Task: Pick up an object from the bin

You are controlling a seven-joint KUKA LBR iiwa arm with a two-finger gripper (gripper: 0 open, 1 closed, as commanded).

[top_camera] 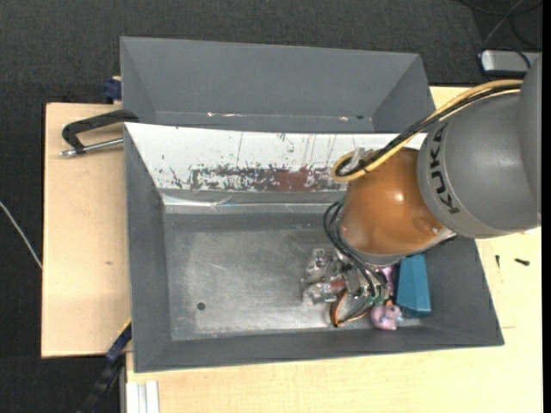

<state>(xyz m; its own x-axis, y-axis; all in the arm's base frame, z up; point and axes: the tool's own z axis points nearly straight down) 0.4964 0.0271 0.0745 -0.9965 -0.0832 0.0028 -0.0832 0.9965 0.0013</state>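
The likeliest candidates for the pick are two things in the lower right of the frame: a blue rectangular block (413,284) lying on the floor of the bin (250,274) close to the right-hand wall, and a small pink-purple piece (385,317) just below and left of it, near the front wall. Nothing can be made out inside the gripper (323,284), so neither counts as held.

The gripper sits low over the bin floor just left of the block, with the pink piece to its lower right. Whether it is open or closed I cannot tell; its metal parts merge with a tangle of coloured wires at the wrist.

The main risk, as I judge it, is a grasp on bare metal: the gripper looks offset to the left of both things, so closing there may catch nothing. A sideways correction towards the block could push it against the right wall, where there seems to be little room beside it. The pink piece looks small and light, and could be nudged into the front corner or slip out of a loose grip.

Above, the orange cover (387,209) and the grey arm (491,170) hang over that corner, with yellow and black cables (387,149) looped beside them. The cover hides part of the floor beneath it, so something lying there could be struck unseen.
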